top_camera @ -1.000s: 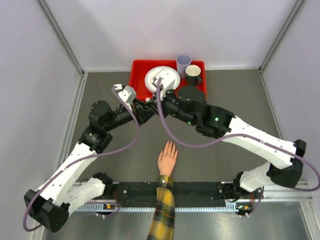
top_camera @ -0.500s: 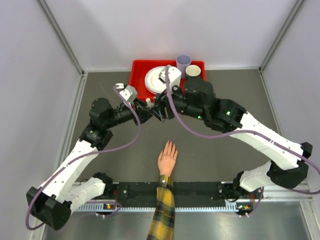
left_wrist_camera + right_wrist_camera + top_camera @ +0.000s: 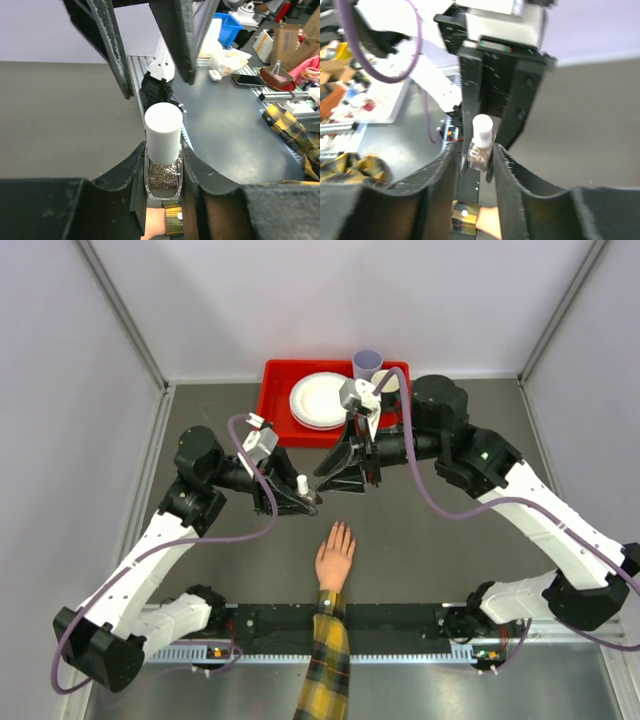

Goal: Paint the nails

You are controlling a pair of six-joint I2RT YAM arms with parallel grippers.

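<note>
Left gripper: jaws pinching a small clear bottle of glittery polish by its body. The bottle stands upright and its white cap is on, clear of the fingers. From the overhead view it sits left of centre, beyond the fingertips of the hand and slightly left of them.

Right gripper: reaches in from the far right, tips pointed at the bottle. Jaws spread wider than the cap. In the left wrist view its two fingers hang above the cap, one either side, not touching it. In its own wrist view the bottle shows in the gap between the fingers, farther out than their tips.

Hand: peach, lying flat on the grey table at near centre, palm down, fingers pointing to the far side. A yellow-and-dark plaid sleeve runs off the near edge.

The nails: at the far ends of the fingers, just near of the two grippers. Too small to tell whether any carry polish. Neither gripper touches the hand.

Far side of table: a red tray with stacked white plates. A pale purple cup stands at the tray's far right edge. A dark cup is just beside it, partly hidden behind the right arm.
</note>
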